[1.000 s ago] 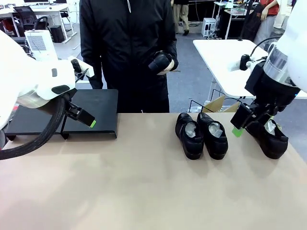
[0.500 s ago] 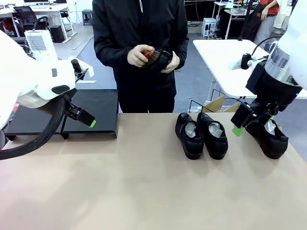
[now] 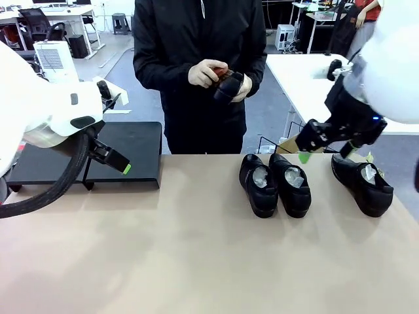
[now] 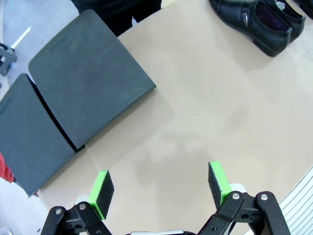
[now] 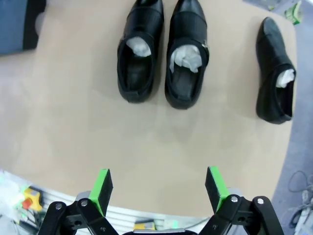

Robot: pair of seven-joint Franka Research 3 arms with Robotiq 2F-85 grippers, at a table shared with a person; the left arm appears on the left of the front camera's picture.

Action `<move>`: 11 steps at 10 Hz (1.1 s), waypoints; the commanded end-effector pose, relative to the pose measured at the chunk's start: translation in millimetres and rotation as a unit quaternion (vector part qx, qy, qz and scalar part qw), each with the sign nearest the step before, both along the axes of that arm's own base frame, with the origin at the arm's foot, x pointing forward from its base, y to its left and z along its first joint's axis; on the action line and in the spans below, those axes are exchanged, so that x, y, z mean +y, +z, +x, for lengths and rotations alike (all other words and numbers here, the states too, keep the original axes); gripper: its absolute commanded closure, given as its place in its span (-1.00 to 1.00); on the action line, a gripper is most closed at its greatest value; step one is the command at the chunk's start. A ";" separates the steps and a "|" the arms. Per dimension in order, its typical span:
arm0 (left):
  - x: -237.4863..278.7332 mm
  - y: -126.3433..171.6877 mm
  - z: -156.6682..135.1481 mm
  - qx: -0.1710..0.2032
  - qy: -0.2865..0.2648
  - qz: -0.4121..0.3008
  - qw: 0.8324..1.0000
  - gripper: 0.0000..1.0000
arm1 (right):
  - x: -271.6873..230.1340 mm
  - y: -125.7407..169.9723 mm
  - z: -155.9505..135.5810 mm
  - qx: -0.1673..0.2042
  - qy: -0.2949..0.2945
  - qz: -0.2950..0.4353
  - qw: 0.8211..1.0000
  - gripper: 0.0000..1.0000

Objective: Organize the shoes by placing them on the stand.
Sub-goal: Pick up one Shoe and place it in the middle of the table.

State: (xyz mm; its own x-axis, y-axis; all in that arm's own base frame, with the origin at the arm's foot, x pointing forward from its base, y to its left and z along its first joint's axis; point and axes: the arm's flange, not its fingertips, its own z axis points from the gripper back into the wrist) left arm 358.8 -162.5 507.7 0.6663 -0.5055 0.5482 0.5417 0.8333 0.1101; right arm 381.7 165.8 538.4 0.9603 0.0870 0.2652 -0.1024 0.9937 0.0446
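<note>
A pair of black shoes (image 3: 275,184) lies side by side on the table right of centre, also seen as a pair of shoes (image 5: 161,56) in the right wrist view. A single shoe (image 3: 363,185) lies at the far right, the same single shoe (image 5: 275,73) to the right of the pair. The person holds another black shoe (image 3: 230,85) against a small brush at chest height. The black stand (image 3: 127,152) sits at the back left with nothing on it, its two panels (image 4: 83,83) side by side. My left gripper (image 3: 119,163) hovers open by the stand's front edge. My right gripper (image 3: 327,154) hangs open above the table between the pair and the single shoe.
The person stands at the table's far edge, behind the middle. A white table (image 3: 308,85) and a cardboard box (image 3: 294,142) are behind the right side. Bare tabletop (image 3: 196,248) spreads across the front and middle. The table's edge runs just below my right gripper's fingers (image 5: 101,190).
My right arm has swung left, off the single shoe at the far right. The person has brought both hands together on the held shoe and brush. The left arm is still.
</note>
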 end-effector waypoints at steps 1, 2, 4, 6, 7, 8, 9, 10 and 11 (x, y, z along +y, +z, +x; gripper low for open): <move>1.5 -0.4 1.6 -0.001 0.000 -0.010 1.000 -1.00 | 22.5 -13.2 40.5 0.011 -0.014 -0.005 1.000 -1.00; 1.5 -0.4 1.6 -0.001 0.000 -0.010 1.000 -1.00 | 0.0 0.0 0.0 0.000 0.000 0.000 1.000 -1.00; 1.5 -0.4 1.6 -0.001 0.000 -0.010 1.000 -1.00 | 0.0 0.0 0.0 0.000 0.000 0.000 1.000 -1.00; 1.5 -0.4 1.6 -0.001 0.000 -0.010 1.000 -1.00 | 13.7 -20.5 32.9 0.024 -0.030 -0.014 0.999 -1.00; 1.5 -0.4 1.6 -0.001 0.000 -0.010 1.000 -1.00 | 10.9 -27.8 52.2 0.036 -0.035 -0.003 0.999 -1.00; 1.5 -0.4 1.6 -0.001 0.000 -0.010 1.000 -1.00 | 10.8 -35.6 72.8 0.051 -0.039 -0.001 0.998 -1.00; 1.5 -0.4 1.6 -0.001 0.000 -0.010 1.000 -1.00 | 11.7 -46.9 93.0 0.063 -0.038 0.001 0.997 -1.00; 1.5 -0.4 1.6 -0.001 0.000 -0.010 1.000 -1.00 | 13.9 -58.2 111.7 0.069 -0.030 0.009 0.997 -1.00; 1.5 -0.4 1.6 -0.001 0.000 -0.010 1.000 -1.00 | 17.7 -70.8 129.1 0.082 -0.032 0.015 0.996 -1.00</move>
